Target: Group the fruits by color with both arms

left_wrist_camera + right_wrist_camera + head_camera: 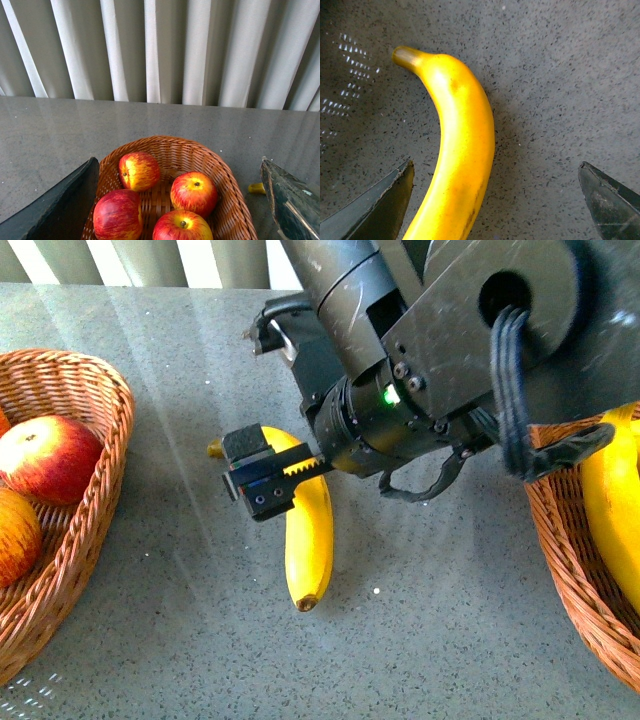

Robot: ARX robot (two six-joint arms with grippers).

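Observation:
A yellow banana lies on the grey table, its brown tip toward me. My right gripper hovers over its far end, open. In the right wrist view the banana runs between the spread fingers, closer to one of them, and nothing touches it. Four red apples sit in the left wicker basket. A second banana rests in the right basket. My left gripper stands open above several apples in the basket. The left arm is out of the front view.
The right arm's black body fills the upper middle of the front view and hides the table behind it. Pale curtains hang beyond the table's far edge. A small yellow banana tip shows beside the apple basket.

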